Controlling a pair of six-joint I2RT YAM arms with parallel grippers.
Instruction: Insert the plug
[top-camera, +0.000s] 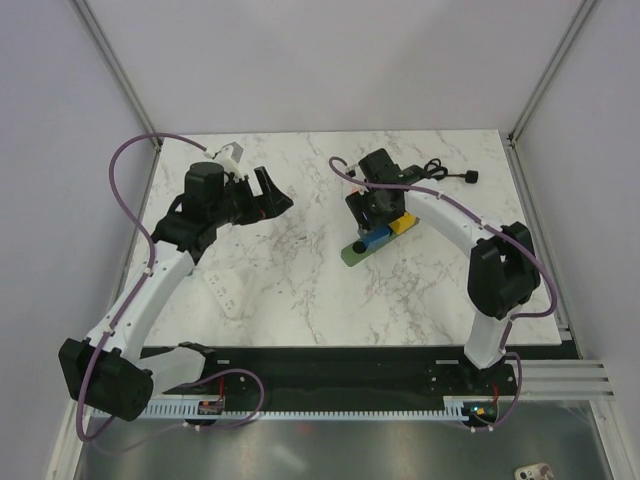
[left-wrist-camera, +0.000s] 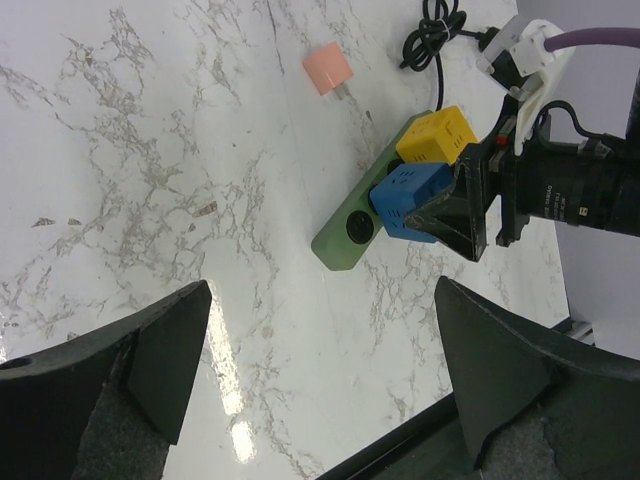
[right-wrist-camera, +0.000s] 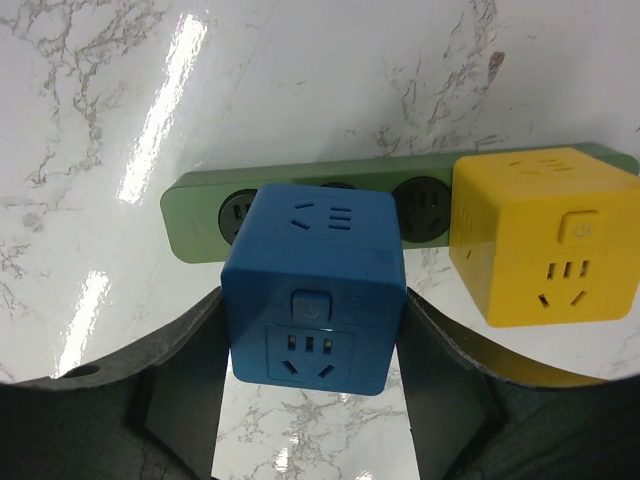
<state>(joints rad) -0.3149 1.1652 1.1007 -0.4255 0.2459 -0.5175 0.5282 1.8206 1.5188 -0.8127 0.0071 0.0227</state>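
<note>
plug (right-wrist-camera: 315, 290) between right fingers (right-wrist-camera: 175, 400), over green strip (right-wrist-camera: 200, 205)

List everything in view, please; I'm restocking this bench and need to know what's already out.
power strip: one, green, on the table, right of centre in the top view
blue cube adapter: one, blue, between the right gripper's fingers, over the strip's middle
yellow cube adapter: one, yellow, on the strip beside the blue one
small plug: one, pink, on the table near the strip, apart from it
cable: one, black, coiled at the table's far right
flat white item: one, white, near left of the table; too faint to identify
table: one, white marble
left gripper: one, black, open, empty
right gripper: one, black, closed on the blue cube adapter
</note>
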